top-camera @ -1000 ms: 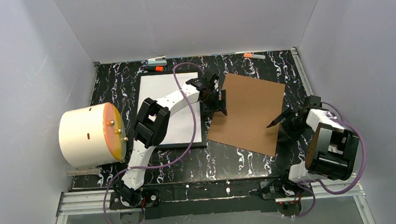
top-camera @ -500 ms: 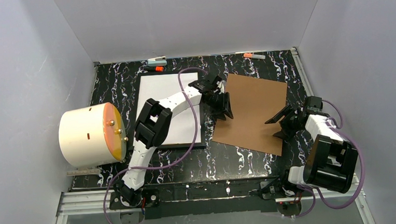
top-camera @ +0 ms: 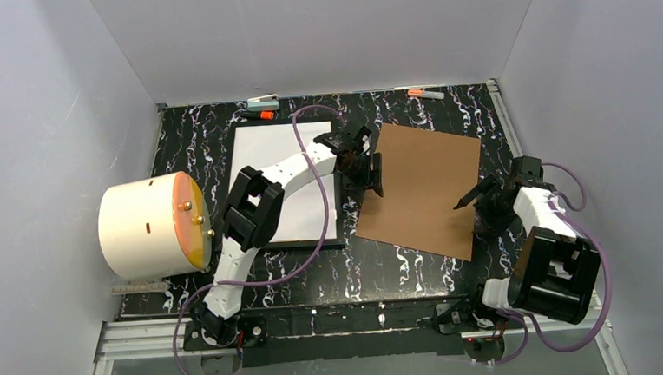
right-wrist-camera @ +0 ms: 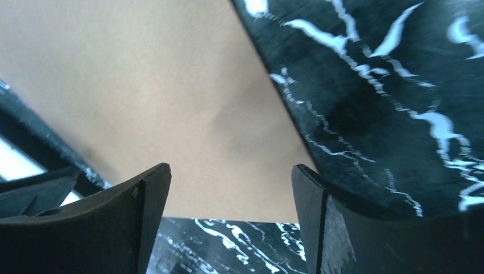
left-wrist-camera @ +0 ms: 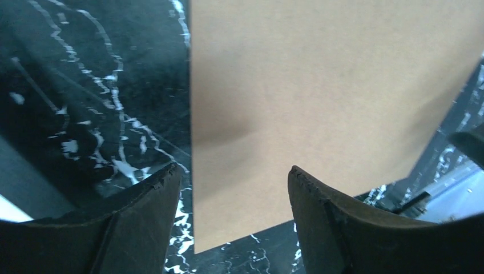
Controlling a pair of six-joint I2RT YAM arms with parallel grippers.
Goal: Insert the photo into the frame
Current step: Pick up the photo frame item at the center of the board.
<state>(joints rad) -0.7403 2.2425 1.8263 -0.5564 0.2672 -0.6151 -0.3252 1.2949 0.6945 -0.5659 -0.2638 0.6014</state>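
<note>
We find the backing board nudged toward the table's right edge. Our left gripper and right gripper gape empty. Our left arm hides part of the photo.

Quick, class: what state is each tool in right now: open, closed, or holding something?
Left tool: open, holding nothing, over one edge of the flat brown rectangular board.
Right tool: open, holding nothing, over that board's opposite edge.

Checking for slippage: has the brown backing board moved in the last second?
Yes. The backing board swung slightly right; its near-left corner now sits farther from the frame.
</note>
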